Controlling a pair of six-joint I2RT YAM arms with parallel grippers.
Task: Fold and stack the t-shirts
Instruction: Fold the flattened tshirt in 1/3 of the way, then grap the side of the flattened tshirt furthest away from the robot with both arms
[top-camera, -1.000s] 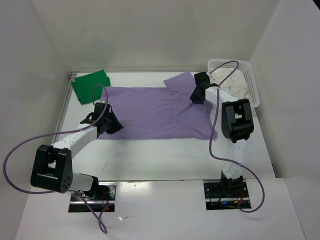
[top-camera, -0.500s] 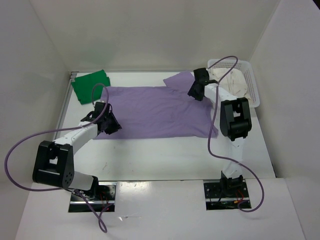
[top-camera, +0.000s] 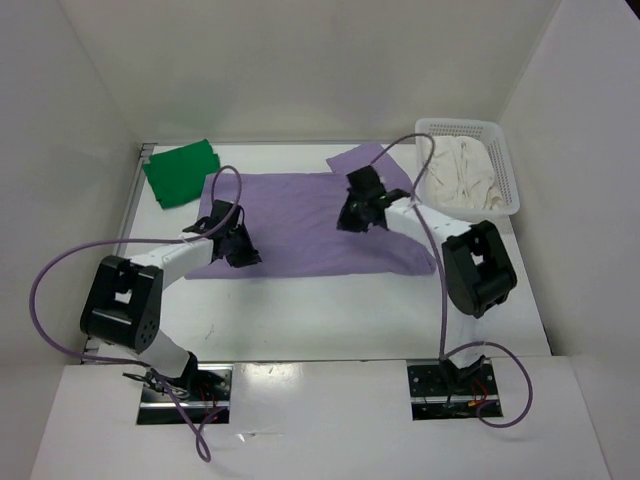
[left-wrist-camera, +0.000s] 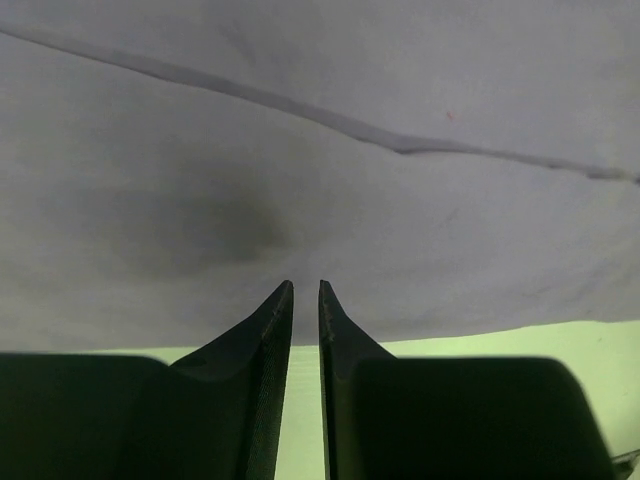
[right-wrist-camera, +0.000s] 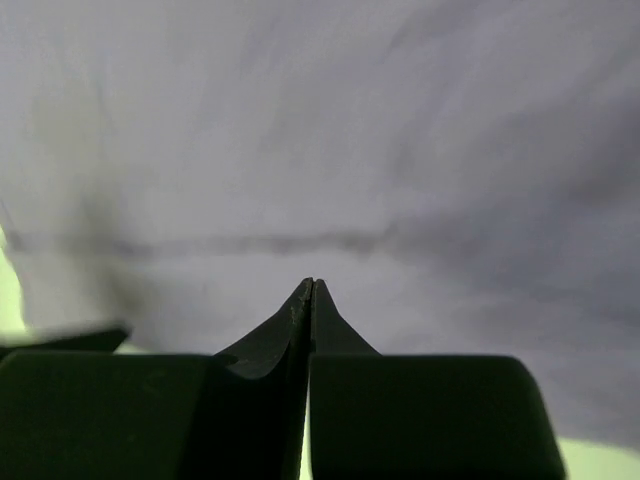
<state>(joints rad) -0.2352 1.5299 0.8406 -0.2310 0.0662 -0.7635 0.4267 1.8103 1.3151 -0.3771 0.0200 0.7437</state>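
**Three t-shirts, two pincers – state at inspection**

1. Green t-shirt (top-camera: 180, 172): soft cloth, folded into a compact, roughly rectangular pad. It lay at the far-left corner of the white surface (top-camera: 330, 310), its long axis running left to right with a slight tilt.

2. Left pincer (top-camera: 238, 250): black, tapered fingers, set on the near-left edge of item 3. The wrist view showed a slim slit between the tips, with the hem just behind them. Whether any cloth was pinched could not be told.

3. Lavender t-shirt (top-camera: 300, 215): thin, matte fabric, spread flat at mid-surface, with a stitched seam showing as a dark line. Its long axis ran left to right. The sleeve flaps projected at the right end, one far and one near.

4. Right pincer (top-camera: 352, 218): clenched, tips pressed together, raised over the far-middle of item 3.

5. Cream t-shirt (top-camera: 462, 172): crumpled and unfolded, heaped inside the white perforated plastic basket (top-camera: 512, 195) at the far right.
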